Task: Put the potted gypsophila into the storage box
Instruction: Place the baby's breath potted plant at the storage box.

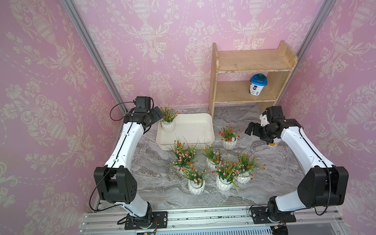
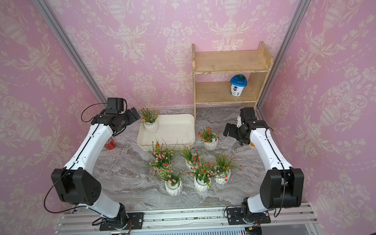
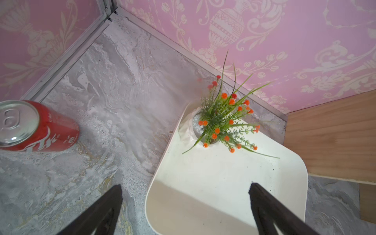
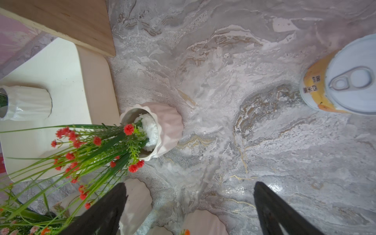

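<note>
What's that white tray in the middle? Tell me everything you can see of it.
The storage box is a shallow, cream-white rectangular bin, plastic by its look, with rounded corners and a flared rim. It lies flat on the marbled table. One potted gypsophila stands upright in its far left corner; the rest of it is bare.

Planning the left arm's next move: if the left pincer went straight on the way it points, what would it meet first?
Probably the potted gypsophila standing in the storage box; the open left pincer aims at its sprigs, though depth is unclear.
</note>
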You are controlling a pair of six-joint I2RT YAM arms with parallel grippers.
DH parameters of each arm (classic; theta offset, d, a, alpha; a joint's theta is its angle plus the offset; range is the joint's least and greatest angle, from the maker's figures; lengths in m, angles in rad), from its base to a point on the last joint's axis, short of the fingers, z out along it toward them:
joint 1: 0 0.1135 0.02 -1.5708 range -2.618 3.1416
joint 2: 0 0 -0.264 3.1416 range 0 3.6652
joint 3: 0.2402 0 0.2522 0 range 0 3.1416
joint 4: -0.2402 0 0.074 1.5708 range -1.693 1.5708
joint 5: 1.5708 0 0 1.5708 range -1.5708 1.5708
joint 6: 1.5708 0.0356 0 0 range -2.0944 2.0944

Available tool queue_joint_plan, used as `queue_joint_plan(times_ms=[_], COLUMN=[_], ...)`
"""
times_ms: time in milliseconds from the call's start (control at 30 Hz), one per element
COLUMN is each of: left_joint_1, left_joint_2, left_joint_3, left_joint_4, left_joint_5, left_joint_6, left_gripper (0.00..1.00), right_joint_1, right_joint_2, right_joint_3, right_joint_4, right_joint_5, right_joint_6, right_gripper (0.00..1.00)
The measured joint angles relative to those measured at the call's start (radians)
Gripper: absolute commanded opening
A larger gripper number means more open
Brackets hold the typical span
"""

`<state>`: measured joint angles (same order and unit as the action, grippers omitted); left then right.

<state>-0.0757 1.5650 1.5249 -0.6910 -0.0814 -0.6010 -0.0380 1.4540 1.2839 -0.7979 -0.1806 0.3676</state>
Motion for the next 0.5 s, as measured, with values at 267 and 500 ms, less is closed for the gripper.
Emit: queue_joint_plan(times_ms=[267,500], left_joint_1=[0.0,0.0], left_joint_2=[-0.212,-0.4], left_joint_3=[-0.257,-0.356], left_joint_4=[-0.119,-0.293], left_joint_5=[0.0,0.004], left_joint_6=[0.009,0.009], left_gripper=[0.99,0.99], right_joint_1=[0.0,0.0], right_joint_2=[0.0,0.01], right_joint_3=[0.03,0.05], right_joint_4=[-0.02,-0.023], right_joint_5=[0.012,-0.006], right_joint_6=[0.012,0.03], right_gripper=[1.0,1.0])
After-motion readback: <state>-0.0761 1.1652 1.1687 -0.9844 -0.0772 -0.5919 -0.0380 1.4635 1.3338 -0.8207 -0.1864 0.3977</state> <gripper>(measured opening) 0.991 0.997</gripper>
